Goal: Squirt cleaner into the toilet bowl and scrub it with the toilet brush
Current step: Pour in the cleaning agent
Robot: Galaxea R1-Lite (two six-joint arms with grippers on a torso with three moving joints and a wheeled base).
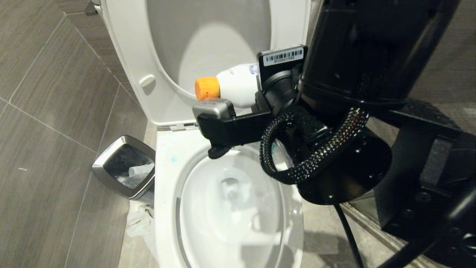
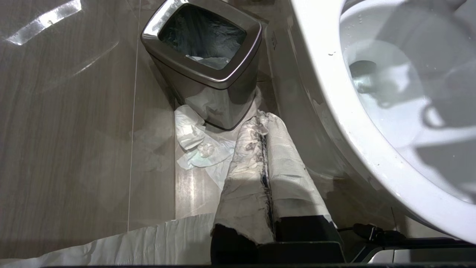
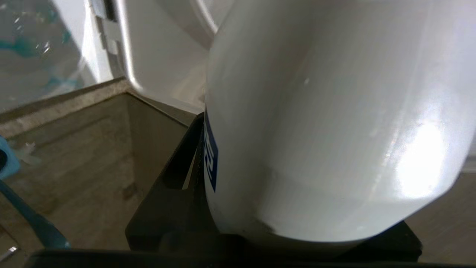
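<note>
One arm is at work, the right one, and its right gripper (image 1: 238,95) is clamped on the white body of the cleaner bottle (image 1: 238,85), carried high over the back of the toilet. Nearest the camera the black wrist and its braided cable fill the right of the head view; past them the bottle lies almost level, its long axis running across the scene with the orange cap (image 1: 207,88) pointing toward the robot's left, in front of the raised lid (image 1: 208,33). The toilet bowl (image 1: 167,193) opens below and nearer than the cap, so the nozzle looks over the rear rim, not down into the water; my judgement is that the squirt needs the cap end tipped downward. The left gripper (image 2: 266,238) hangs low beside the bowl's outer wall, fingers wrapped in white paper and pressed together, empty, with the steel-rimmed bin (image 2: 202,70) further off
</note>
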